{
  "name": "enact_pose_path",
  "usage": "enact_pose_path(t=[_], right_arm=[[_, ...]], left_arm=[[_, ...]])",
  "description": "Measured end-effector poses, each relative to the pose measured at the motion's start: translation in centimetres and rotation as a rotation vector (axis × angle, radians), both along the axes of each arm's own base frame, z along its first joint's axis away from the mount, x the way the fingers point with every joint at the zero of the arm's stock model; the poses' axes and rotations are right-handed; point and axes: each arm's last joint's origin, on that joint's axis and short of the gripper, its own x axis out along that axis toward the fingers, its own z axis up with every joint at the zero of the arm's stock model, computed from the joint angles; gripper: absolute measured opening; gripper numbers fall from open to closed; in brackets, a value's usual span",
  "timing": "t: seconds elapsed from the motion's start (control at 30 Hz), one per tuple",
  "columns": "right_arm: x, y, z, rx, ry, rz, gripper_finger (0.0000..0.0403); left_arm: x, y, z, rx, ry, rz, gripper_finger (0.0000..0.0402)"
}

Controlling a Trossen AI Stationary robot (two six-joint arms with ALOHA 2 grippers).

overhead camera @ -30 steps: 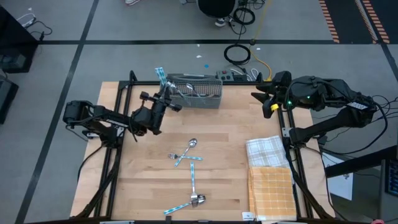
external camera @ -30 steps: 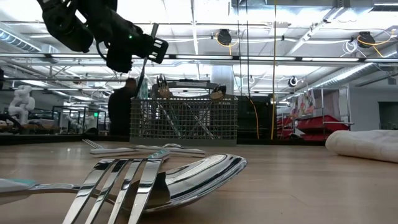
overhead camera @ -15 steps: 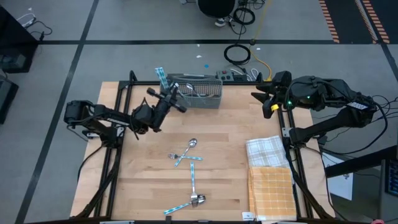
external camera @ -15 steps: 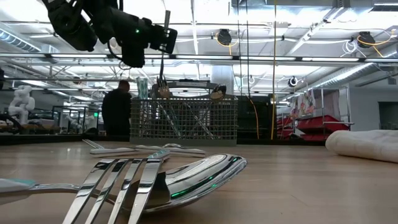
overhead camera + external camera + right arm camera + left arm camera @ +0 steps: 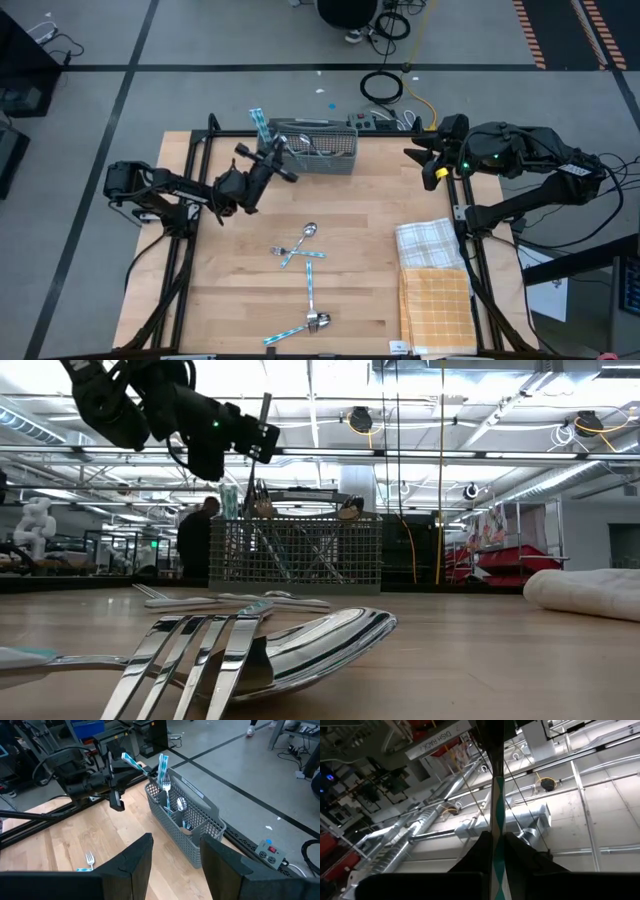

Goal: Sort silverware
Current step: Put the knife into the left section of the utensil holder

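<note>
Sign reading "DISH RACK" (image 5: 436, 739) upper left of left wrist view — left claw (image 5: 493, 851) clenched on blue-handled utensil (image 5: 497, 815); right claw (image 5: 175, 851) released, center-right of the high view.

Desk (image 5: 360, 260) centre: loose silverware (image 5: 300, 245) scattered; basket (image 5: 315, 150) blocks far edge; towels (image 5: 432, 275) occupy right side; left strip bare.

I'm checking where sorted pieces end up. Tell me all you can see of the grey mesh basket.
The grey mesh basket is a long rectangular caddy of wire-like grid, split into compartments. It stands upright at the table's far edge. Several utensils stand inside it, some with light blue handles poking above the rim. The left gripper hovers beside its left end.
</note>
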Motion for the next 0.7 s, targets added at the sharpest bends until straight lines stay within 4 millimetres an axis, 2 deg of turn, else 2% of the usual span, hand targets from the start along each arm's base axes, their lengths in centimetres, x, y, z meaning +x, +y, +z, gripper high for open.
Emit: enact_pose_path(t=[0.47, 0.7], right_arm=[[0.03, 0.0, 0.04, 0.012, -0.012, -0.006, 0.0155], [0.02, 0.0, 0.04, 0.009, -0.01, -0.004, 0.0155]], left_arm=[[-0.21, 0.71, -0.03, 0.006, 0.029, 0.055, 0.0033], [-0.32, 0.94, -0.07, 0.014, 0.07, 0.098, 0.0073]])
